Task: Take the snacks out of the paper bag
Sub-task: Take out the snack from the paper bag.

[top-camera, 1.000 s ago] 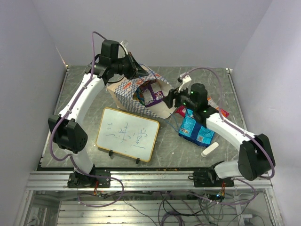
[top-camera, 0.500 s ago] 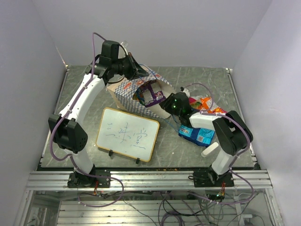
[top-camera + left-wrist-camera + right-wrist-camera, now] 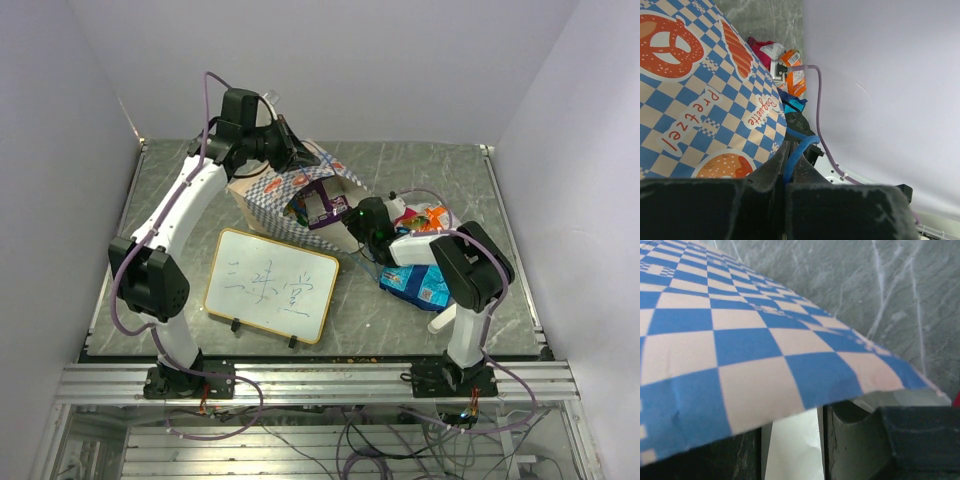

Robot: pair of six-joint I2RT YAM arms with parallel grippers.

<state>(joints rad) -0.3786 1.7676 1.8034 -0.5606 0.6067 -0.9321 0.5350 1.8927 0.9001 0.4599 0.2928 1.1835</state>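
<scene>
The left pincer [image 3: 790, 155] is pinched together on the blue cord handle [image 3: 801, 145] of the paper bag [image 3: 700, 90], and the cord loops out from between its fingertips just beside the chequered wall printed with pretzels. From above, this pincer sits at the far side of the bag, which lies tipped on its side on the worktop [image 3: 440, 170], left of centre, its mouth gaping toward the right. The right pincer [image 3: 352, 222] is at the near right lip of that mouth. Its own camera shows its dark fingers [image 3: 865, 435] apart, the blue-and-tan chequered paper lying across them and a strip of the bag's pale inside showing in the gap; nothing is held between them. A purple packet [image 3: 322, 205] lies inside the bag, visible through the opening. Outside the bag, to the right, a red-white-orange packet [image 3: 432, 218] lies beside the right arm's wrist, and a blue-teal packet [image 3: 425, 285] lies nearer, partly under that arm. A white eraser [image 3: 447, 318] rests just near of the blue-teal packet. A framed whiteboard [image 3: 270, 283] with handwriting lies flat to the near left of the bag.
</scene>
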